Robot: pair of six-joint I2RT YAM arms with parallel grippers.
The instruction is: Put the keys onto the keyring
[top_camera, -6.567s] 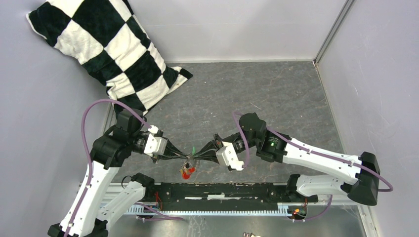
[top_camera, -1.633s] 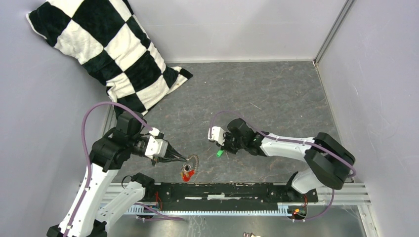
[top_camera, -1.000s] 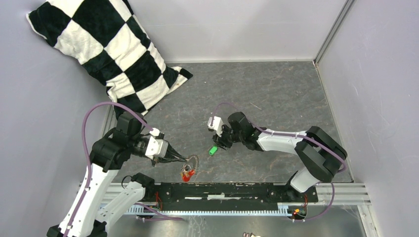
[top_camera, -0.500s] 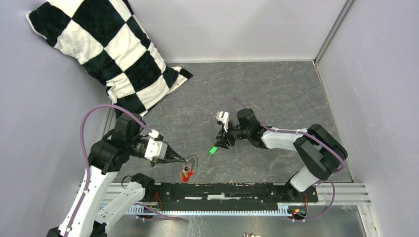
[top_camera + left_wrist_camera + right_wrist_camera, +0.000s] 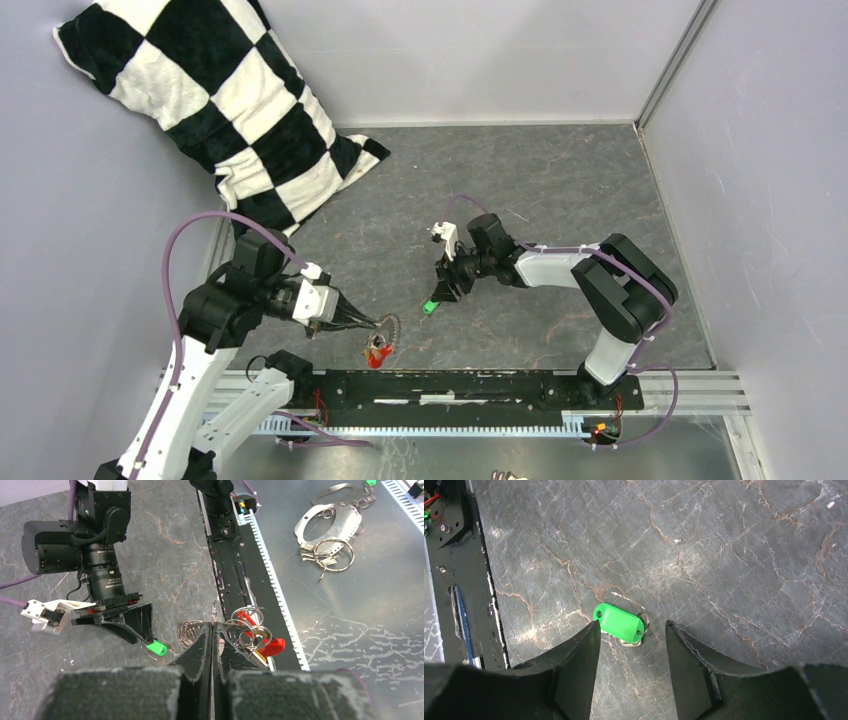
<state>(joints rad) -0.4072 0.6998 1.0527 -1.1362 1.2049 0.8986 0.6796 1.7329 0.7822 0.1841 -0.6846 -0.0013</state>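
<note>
Lying flat on the grey marbled table, a little in from the middle of its near edge, the green key sits between the fingers of the right gripper. They stand apart on either side of it, and I can't tell whether one touches it. Just to its left, the left gripper pinches the keyring tight, above the near edge, a red tag dangling from the coil. A black-and-white checked pillow leans in the far left corner.
</note>
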